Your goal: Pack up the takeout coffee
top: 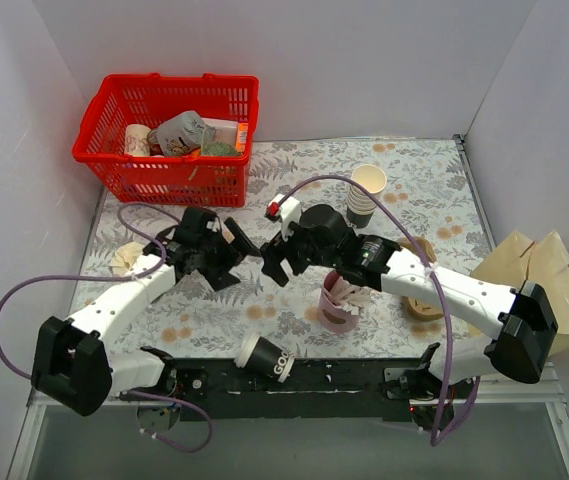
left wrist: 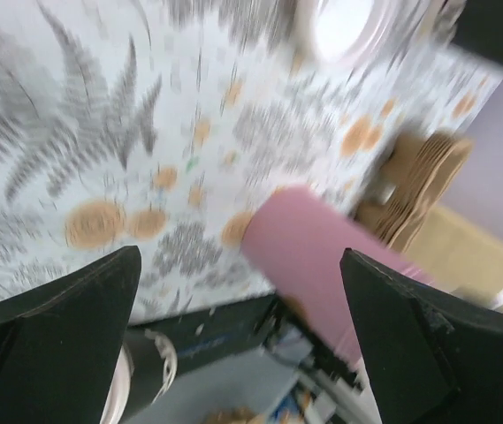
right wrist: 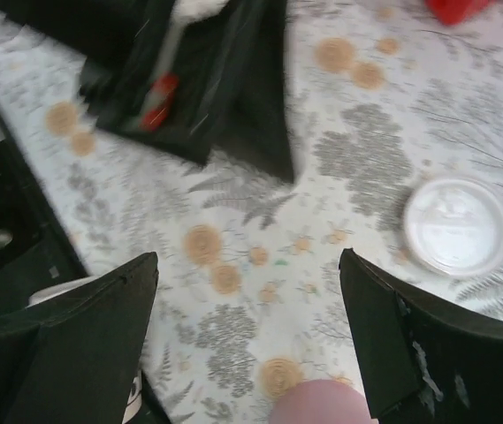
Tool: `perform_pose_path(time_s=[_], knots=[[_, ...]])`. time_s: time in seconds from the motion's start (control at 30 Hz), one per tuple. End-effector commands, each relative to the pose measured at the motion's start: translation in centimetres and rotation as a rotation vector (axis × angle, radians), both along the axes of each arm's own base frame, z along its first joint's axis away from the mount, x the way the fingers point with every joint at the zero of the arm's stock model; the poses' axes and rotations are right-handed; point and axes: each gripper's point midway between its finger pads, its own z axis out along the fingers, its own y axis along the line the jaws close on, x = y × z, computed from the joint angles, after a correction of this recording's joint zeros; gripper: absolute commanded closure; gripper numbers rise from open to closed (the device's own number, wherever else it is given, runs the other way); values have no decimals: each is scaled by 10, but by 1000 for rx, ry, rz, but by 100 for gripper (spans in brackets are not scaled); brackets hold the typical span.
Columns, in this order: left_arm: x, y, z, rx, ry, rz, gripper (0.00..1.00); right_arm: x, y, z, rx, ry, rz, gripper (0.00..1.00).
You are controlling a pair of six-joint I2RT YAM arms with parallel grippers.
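Observation:
The takeout coffee (top: 269, 358), a dark brown cup with a white lid, lies on its side on the black rail at the table's near edge, lid end to the left. My left gripper (top: 240, 258) is open and empty above the flowered cloth, left of centre. My right gripper (top: 279, 262) faces it, also open and empty. Both hover well behind the coffee. In the left wrist view a blurred pink cup (left wrist: 322, 256) is partly behind the gripper's right finger. In the right wrist view the gripper (right wrist: 249, 258) is over bare cloth.
A red basket (top: 114, 170) with several items stands at the back left. A stack of cream cups (top: 367, 190) stands at the back. A pink cup of white sticks (top: 339, 300) is under my right arm. A paper bag (top: 544, 280) lies at the right. A loose white lid (right wrist: 457, 225) lies flat.

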Motion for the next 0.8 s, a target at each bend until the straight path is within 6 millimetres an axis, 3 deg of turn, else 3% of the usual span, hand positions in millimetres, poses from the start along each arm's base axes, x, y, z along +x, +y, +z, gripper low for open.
perform_pose_path(time_s=[0.0, 0.07, 0.13, 0.23, 0.3, 0.33, 0.4, 0.43, 0.77], knots=[[44, 60, 35, 141, -150, 195, 2, -68, 24, 5, 44, 87, 300, 9], [41, 74, 32, 181, -135, 194, 2, -76, 28, 3, 3, 53, 323, 9], [23, 74, 28, 179, -85, 133, 2, -72, 25, -4, -38, 62, 292, 9], [-16, 64, 14, 118, -16, -3, 2, -54, 20, -7, -52, 40, 180, 8], [-45, 62, -9, 84, 52, -51, 2, -41, 14, -7, -31, 74, 89, 7], [-57, 55, -5, 26, 49, -90, 2, -38, 14, -7, -9, 95, 75, 7], [-81, 54, -22, -4, 101, -139, 2, -27, 7, -12, 23, 158, 28, 7], [-89, 50, -19, -47, 106, -167, 2, -23, 4, -14, 33, 177, 14, 7], [-135, 50, -30, -102, 221, -278, 2, -10, -1, -25, 48, 239, -13, 8]])
